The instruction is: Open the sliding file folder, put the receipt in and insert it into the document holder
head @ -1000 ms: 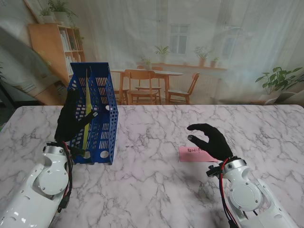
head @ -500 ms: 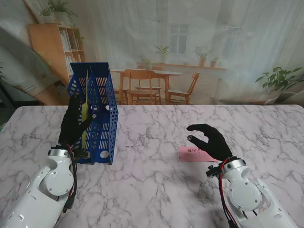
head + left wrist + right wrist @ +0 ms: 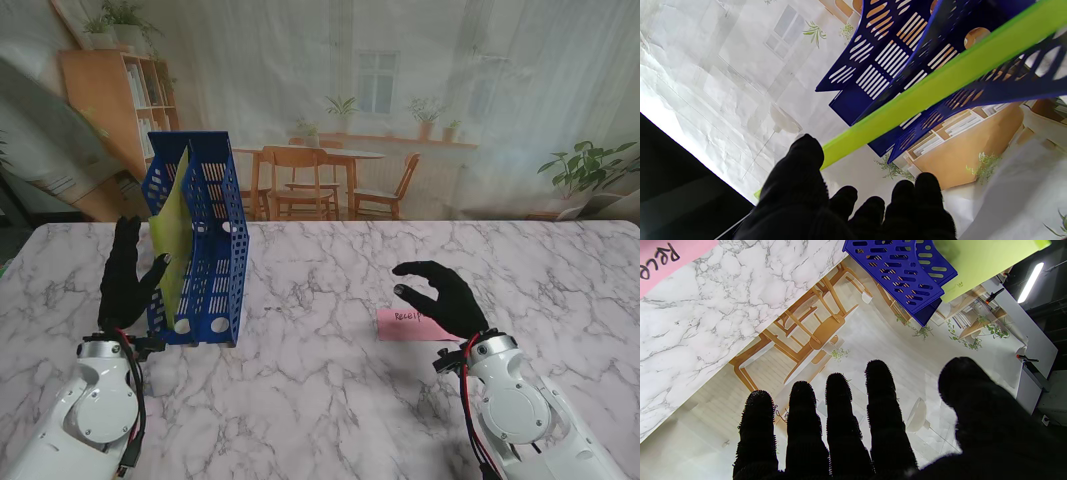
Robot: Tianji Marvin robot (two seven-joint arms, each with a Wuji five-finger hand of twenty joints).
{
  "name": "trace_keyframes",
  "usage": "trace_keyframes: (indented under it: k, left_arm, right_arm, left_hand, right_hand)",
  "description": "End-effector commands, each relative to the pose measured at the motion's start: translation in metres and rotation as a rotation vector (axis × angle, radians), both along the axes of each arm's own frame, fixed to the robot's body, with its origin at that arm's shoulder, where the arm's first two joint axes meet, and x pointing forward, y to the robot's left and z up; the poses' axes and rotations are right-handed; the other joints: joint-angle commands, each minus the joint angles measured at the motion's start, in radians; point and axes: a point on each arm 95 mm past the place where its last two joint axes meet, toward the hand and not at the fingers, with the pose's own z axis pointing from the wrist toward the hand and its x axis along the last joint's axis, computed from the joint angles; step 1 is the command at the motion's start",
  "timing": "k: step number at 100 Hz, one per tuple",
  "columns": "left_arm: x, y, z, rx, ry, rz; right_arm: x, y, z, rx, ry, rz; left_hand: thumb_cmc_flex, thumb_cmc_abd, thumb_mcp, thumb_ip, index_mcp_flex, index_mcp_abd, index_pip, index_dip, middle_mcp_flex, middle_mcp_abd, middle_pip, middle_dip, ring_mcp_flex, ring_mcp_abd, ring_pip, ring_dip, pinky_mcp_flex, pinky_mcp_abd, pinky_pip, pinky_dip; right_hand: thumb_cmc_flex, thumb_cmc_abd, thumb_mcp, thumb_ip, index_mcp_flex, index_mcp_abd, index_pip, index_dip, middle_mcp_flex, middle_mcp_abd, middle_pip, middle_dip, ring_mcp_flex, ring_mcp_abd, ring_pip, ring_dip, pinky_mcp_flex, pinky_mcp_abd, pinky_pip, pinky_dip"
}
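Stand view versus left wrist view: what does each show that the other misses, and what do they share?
Of the two, only the stand view shows the pink receipt lying on the marble table, with the right hand open and hovering over it. Only the left wrist view shows close up the left hand's thumb tip against the folder's green edge, the other fingers clear of it. Both show the left hand, the green folder leaning out of the blue holder, and the printed backdrop.
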Motion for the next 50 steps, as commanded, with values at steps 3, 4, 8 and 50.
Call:
trace_keyframes:
  k: [3,4,8,50]
  left_arm:
    - [-0.002,0.001,-0.008,-0.001,0.027,0.004]
    - [-0.002,0.001,-0.009,-0.001,0.028,0.005]
    - [-0.002,0.002,-0.011,-0.007,0.031,0.012]
    - [0.009,-0.005,-0.032,-0.086,0.097,0.052]
  right_arm:
    - [0.000,0.001,-0.003,-0.003,0.012,-0.001]
    - [0.000,0.001,-0.003,-0.003,0.013,0.000]
    - [0.000,0.001,-0.003,-0.004,0.014,0.000]
    - [0.001,0.002,-0.003,-0.005,0.019,0.001]
  left_hand:
    - [0.076,0.054,0.024,-0.014,-0.003,-0.011,0.013,0.014,0.026,-0.020,0.009,0.013,0.014,-0.033,0.026,0.011,0.000,-0.057,0.027,0.021]
    - [0.078,0.055,0.024,-0.015,-0.003,-0.011,0.013,0.014,0.027,-0.020,0.009,0.013,0.016,-0.033,0.027,0.012,0.001,-0.057,0.029,0.022]
    - [0.079,0.056,0.021,-0.018,-0.002,-0.012,0.014,0.014,0.029,-0.019,0.009,0.015,0.017,-0.034,0.029,0.013,0.003,-0.059,0.033,0.024]
    - [0.132,0.083,0.002,-0.027,0.068,-0.017,0.053,0.017,0.174,0.010,0.029,0.054,0.125,-0.016,0.093,0.028,0.082,-0.040,0.141,0.074]
  right_hand:
    - [-0.014,0.026,-0.022,-0.015,-0.001,-0.008,-0.020,0.017,-0.003,-0.006,-0.012,-0.004,0.008,-0.002,-0.010,0.009,-0.004,-0.007,-0.013,0.000]
    - [-0.013,0.026,-0.022,-0.015,0.000,-0.008,-0.020,0.017,-0.003,-0.005,-0.012,-0.004,0.008,-0.002,-0.010,0.009,-0.004,-0.007,-0.013,0.000]
    - [-0.013,0.027,-0.022,-0.015,-0.001,-0.006,-0.020,0.017,-0.003,-0.005,-0.012,-0.004,0.007,-0.002,-0.010,0.009,-0.004,-0.007,-0.013,0.000]
    - [-0.014,0.029,-0.023,-0.015,0.001,-0.007,-0.019,0.017,0.003,-0.005,-0.011,-0.003,0.011,-0.001,-0.009,0.010,-0.004,-0.003,-0.015,0.000]
